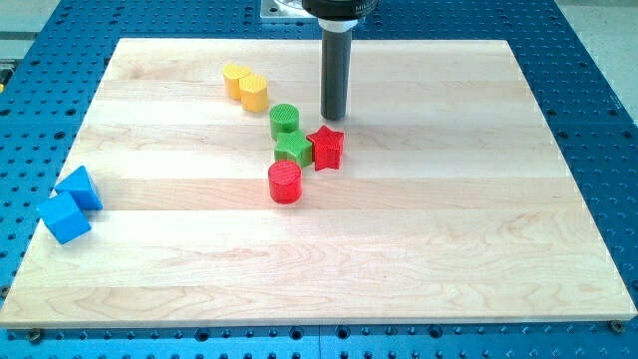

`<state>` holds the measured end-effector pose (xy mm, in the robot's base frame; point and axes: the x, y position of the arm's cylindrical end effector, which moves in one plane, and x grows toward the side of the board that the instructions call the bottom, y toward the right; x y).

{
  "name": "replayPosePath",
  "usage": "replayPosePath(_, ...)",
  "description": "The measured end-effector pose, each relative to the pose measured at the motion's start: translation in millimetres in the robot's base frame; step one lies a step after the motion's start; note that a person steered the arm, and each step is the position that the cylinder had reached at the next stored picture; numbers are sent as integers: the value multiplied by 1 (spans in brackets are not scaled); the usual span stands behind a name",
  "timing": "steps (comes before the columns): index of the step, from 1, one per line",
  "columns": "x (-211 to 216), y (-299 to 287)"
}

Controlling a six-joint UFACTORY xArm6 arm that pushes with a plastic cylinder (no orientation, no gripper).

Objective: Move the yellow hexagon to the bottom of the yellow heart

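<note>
Two yellow blocks sit touching at the board's upper left of centre. The one toward the view's left (235,80) looks like the yellow heart. The one toward the view's right (254,93) looks like the yellow hexagon. My tip (333,117) rests on the board to the right of both, about 80 px from the hexagon, touching neither. It stands just above the red star (327,148) and right of the green cylinder (284,121).
A green block (293,150) sits against the red star's left side. A red cylinder (284,183) lies below them. Two blue blocks (79,187) (64,218) sit at the board's left edge. The wooden board (449,249) lies on a blue perforated table.
</note>
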<state>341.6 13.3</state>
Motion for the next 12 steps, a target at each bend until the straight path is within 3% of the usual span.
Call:
replayPosePath(2,-6,-113)
replayPosePath(12,-31,-107)
